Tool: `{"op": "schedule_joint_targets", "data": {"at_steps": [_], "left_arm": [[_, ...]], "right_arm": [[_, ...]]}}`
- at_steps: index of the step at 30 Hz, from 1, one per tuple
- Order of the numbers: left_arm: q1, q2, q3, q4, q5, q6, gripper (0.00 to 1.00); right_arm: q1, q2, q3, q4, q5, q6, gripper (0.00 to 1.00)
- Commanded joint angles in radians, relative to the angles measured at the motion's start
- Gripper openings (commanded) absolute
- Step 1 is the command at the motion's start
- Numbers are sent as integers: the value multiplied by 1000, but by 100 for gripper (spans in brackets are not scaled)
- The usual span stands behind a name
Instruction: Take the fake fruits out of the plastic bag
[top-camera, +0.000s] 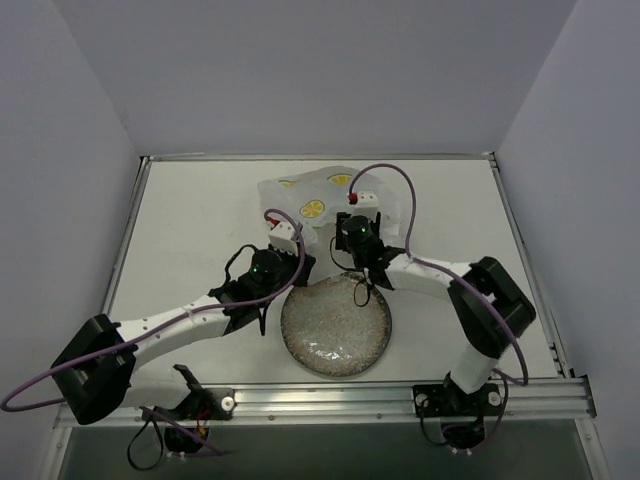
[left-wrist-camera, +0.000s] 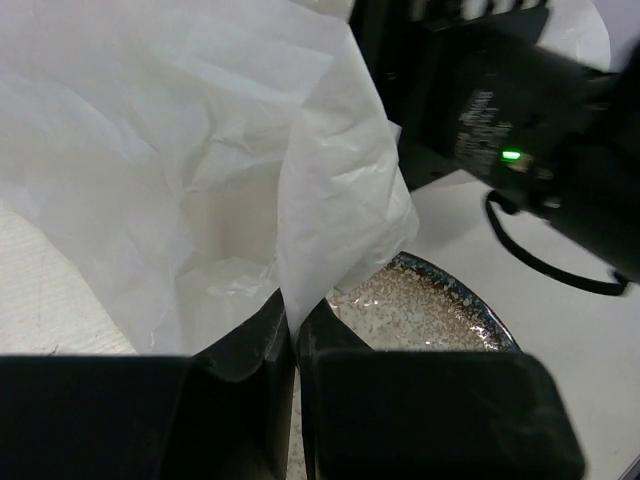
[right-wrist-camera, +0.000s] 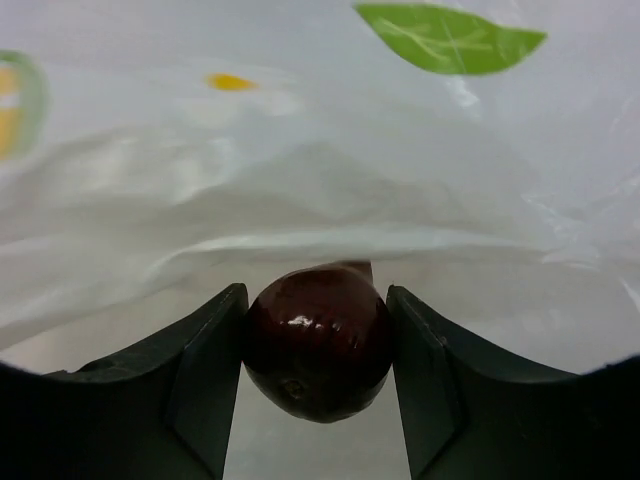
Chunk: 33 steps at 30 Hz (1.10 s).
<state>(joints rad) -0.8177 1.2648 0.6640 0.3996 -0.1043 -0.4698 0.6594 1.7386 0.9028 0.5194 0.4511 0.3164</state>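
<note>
The plastic bag (top-camera: 310, 195), white with printed citrus slices, lies crumpled at the back middle of the table. My left gripper (left-wrist-camera: 295, 318) is shut on a hanging edge of the plastic bag (left-wrist-camera: 200, 150) and holds it up just over the plate's rim. In the right wrist view my right gripper (right-wrist-camera: 315, 292) is shut on a glossy dark maroon ball (right-wrist-camera: 318, 340), one of the fake fruits, in front of the bag's (right-wrist-camera: 300, 130) white folds. From above, the right gripper (top-camera: 352, 222) is at the bag's near edge and the ball is hidden. No other fruits show.
A round speckled glass plate (top-camera: 337, 330) sits just in front of the bag, between the two arms, with nothing on it. Its dark rim (left-wrist-camera: 470, 300) lies directly under the left fingers. The right arm's black wrist (left-wrist-camera: 520, 120) hangs close on the right.
</note>
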Motion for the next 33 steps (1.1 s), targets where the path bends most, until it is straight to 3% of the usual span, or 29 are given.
{"op": "schedule_joint_targets", "data": {"at_steps": [1,4,11,17,23,25,26,29,33], "left_arm": [[9,-42,-10,77,-12,-21,2],[15,-45,0,108,11,-61,2],[41,-74,34,108,2,-61,2],[71,-90,-6,108,3,-47,2],[71,-85,-30,107,5,-39,2],[71,-88,-33,105,8,-39,2],[71,-91,-37,104,6,-39,2],[71,-110,-43,102,2,-39,2],[71,-127,-47,100,6,-46,2]], "right_arm": [[54,-197,-54,-5,-108,-10,30],[74,-299,-112,-63,-213,21,31],[184,-519,-286,-113,-291,122,31],[391,-476,-357,-47,-218,211,31],[439,-305,-363,86,-140,256,32],[450,-271,-322,76,-117,242,39],[454,-260,-308,65,-109,236,55],[460,-296,-268,15,-103,199,86],[457,-384,-225,-80,-85,130,85]]}}
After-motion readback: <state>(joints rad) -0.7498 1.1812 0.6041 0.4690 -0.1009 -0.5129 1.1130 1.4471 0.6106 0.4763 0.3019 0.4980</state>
